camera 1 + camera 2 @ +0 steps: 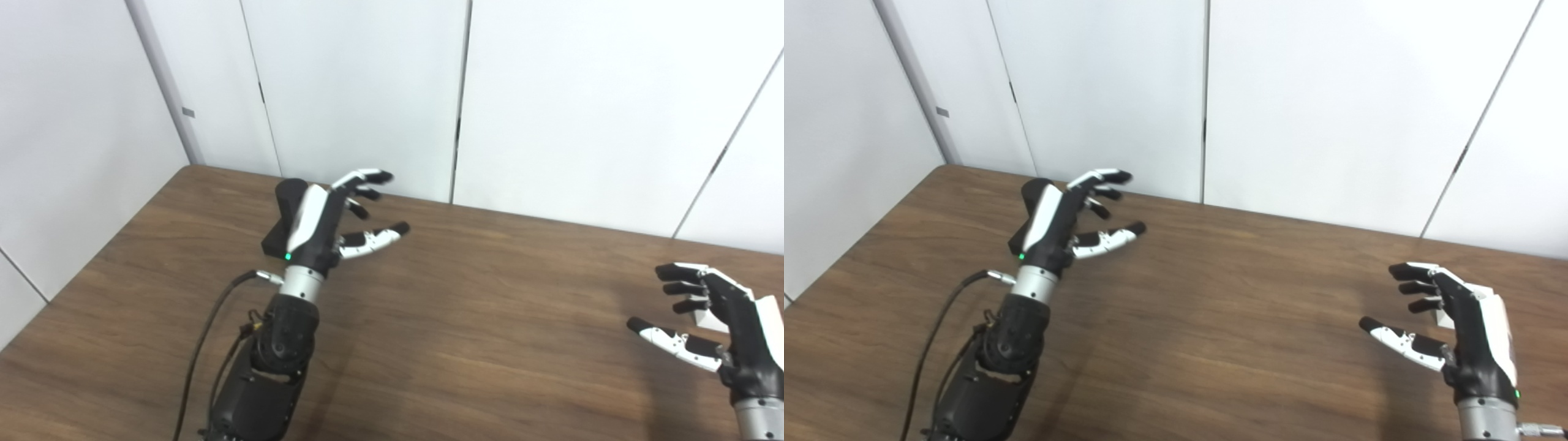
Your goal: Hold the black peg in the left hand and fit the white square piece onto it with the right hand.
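My left hand (pixel 334 217) hovers over the far left part of the wooden table (pixel 465 306), fingers spread, open and holding nothing. A black block-shaped piece, seemingly the black peg (pixel 280 214), shows just behind the back of that hand; whether they touch is unclear. At the right edge my right hand (pixel 1448 324) is open too, fingers curled loosely apart. The white square piece (pixel 1442 316) lies on the table just behind those fingers, mostly hidden by them.
White wall panels (pixel 367 79) rise directly behind the table's far edge and along its left side. A black cable (pixel 205 331) runs along my left forearm above the table's front left.
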Robot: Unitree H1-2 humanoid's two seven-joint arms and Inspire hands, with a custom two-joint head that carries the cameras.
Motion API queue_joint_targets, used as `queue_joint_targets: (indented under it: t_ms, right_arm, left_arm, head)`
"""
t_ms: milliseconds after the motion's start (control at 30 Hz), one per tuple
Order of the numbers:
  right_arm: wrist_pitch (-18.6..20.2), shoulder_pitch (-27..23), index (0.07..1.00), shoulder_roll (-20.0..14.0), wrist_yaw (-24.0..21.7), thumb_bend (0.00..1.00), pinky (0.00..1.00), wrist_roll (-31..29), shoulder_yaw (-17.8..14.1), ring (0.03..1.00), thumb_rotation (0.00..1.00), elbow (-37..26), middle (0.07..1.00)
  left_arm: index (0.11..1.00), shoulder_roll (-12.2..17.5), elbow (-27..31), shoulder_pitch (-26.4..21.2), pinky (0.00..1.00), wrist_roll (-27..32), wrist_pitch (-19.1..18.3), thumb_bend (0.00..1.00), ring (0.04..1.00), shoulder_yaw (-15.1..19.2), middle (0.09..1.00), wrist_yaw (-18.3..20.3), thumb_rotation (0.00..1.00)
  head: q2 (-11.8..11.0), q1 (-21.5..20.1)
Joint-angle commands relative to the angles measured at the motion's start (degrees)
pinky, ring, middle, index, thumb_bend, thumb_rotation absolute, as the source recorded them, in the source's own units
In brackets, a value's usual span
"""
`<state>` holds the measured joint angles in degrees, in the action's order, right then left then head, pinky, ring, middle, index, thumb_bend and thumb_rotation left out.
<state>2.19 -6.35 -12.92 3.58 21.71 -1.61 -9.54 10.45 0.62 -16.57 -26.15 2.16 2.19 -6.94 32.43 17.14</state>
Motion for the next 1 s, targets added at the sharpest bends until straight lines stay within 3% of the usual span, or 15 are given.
queue_joint_targets:
  t_ms: [0, 133, 333, 633, 800, 967]
  right_arm:
    - [-2.1, -1.7, 0.635, -0.9, 0.3, 0.58, 0.53, -0.2, -0.3, 0.645, 0.00, -1.1, 0.678]
    - [-1.9, -1.6, 0.635, -0.8, 0.2, 0.58, 0.53, -0.3, -0.3, 0.648, 0.00, -1.4, 0.679]
    - [-1.4, -1.6, 0.636, -1.0, 0.0, 0.57, 0.53, -0.1, -0.3, 0.644, 0.00, -1.5, 0.679]
    - [-1.9, -1.6, 0.638, -1.0, -0.4, 0.57, 0.53, -0.3, -0.5, 0.647, 0.00, -1.5, 0.677]
    - [-1.1, -1.7, 0.643, -0.8, -0.4, 0.57, 0.54, 0.0, -0.5, 0.654, 0.00, -1.5, 0.683]
    - [-0.4, -1.6, 0.643, -0.4, -0.9, 0.57, 0.53, -0.2, -0.4, 0.653, 0.00, -2.1, 0.683]
  left_arm:
    - [0.766, 1.6, 2.5, -3.1, 0.61, -2.9, -1.7, 0.82, 0.762, 1.2, 0.796, -2.7, 0.22]
    - [0.781, 2.3, 2.4, -3.8, 0.68, -3.8, -3.6, 0.82, 0.821, 2.5, 0.831, -3.9, 0.23]
    - [0.786, 4.6, -0.1, -5.4, 0.63, -4.4, -3.8, 0.82, 0.799, 4.0, 0.798, -6.2, 0.22]
    - [0.798, 8.3, -5.7, -8.1, 0.75, -6.7, -3.2, 0.83, 0.876, 4.1, 0.873, -10.2, 0.27]
    - [0.828, 9.8, -9.2, -10.0, 0.74, -11.1, -7.1, 0.90, 0.897, 3.7, 0.905, -13.3, 0.33]
    - [0.840, 10.1, -9.3, -9.5, 0.71, -11.2, -8.9, 0.89, 0.894, 3.8, 0.913, -13.6, 0.31]
  head:
    - [0.0, 0.1]
    - [0.0, 0.3]
    - [0.1, 0.4]
    - [0.2, 0.6]
    - [0.0, 0.5]
    - [-0.1, 0.3]
